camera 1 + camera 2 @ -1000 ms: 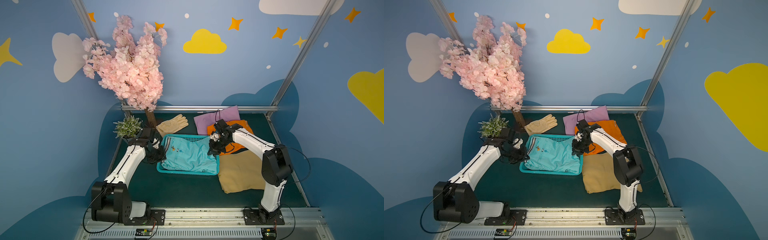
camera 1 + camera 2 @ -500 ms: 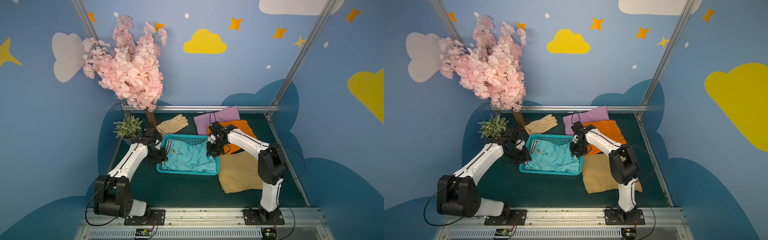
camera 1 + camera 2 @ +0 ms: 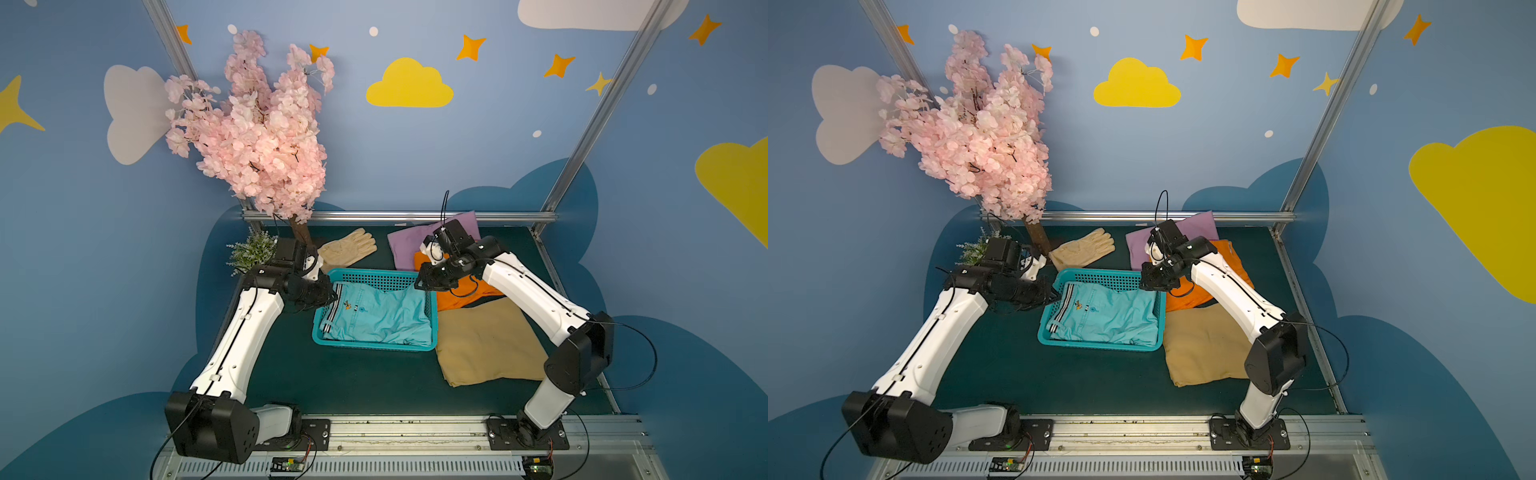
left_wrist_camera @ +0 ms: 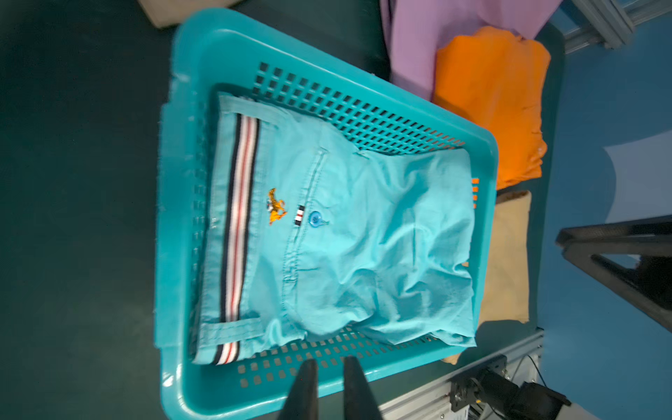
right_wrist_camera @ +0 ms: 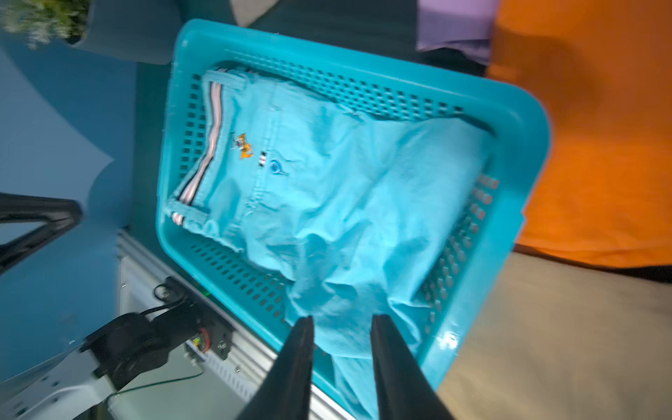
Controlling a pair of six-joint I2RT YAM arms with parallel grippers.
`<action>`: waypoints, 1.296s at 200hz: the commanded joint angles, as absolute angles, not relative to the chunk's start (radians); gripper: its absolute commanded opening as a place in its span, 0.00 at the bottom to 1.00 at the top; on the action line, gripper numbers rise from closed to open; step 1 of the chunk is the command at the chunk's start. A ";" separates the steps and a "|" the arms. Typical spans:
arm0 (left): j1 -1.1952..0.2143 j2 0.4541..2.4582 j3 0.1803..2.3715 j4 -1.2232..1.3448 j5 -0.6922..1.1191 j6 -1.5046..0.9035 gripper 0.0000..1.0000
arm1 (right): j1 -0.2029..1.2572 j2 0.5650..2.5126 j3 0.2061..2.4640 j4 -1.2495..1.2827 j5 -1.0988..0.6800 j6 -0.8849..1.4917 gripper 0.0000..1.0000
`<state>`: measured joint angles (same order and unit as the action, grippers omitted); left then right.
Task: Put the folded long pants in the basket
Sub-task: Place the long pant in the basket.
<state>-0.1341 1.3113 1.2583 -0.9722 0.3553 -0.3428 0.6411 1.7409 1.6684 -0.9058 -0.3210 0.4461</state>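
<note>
The turquoise pants point(image 3: 378, 316) lay rumpled inside the basket point(image 3: 374, 348), with the striped waistband at the end nearest the left gripper point(image 4: 329, 360). In the right wrist view, one corner of the cloth lay over the basket rim. The left gripper's fingers were drawn close together with nothing between them, and it was positioned at the basket's outer edge on the waistband side. The right gripper point(image 5: 342, 318) was positioned over the opposite, far corner of the basket. Its fingers stood apart, with turquoise cloth visible beyond the gap, and whether they touched that cloth could not be determined. The tan pants point(image 3: 486, 345) lay flat on the table point(image 3: 353, 382), just beside the basket on the right arm's side. The orange pants point(image 3: 449, 303) lay behind the tan pair and partly over the lilac pants point(image 3: 409, 245). A cream glove point(image 3: 347, 249) lay behind the basket, near the base of a pink blossom tree point(image 3: 262, 137).
</note>
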 commanded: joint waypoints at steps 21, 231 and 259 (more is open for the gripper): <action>-0.209 1.540 1.247 -0.878 0.367 -0.414 0.02 | 0.644 1.961 1.726 -0.887 -0.322 0.449 0.19; -0.223 1.568 1.018 -0.751 0.312 -0.497 0.03 | 0.762 1.819 1.335 -0.868 -0.438 0.391 0.12; -0.222 1.585 1.023 -0.762 0.292 -0.501 0.02 | 0.780 1.809 1.326 -0.892 -0.423 0.369 0.11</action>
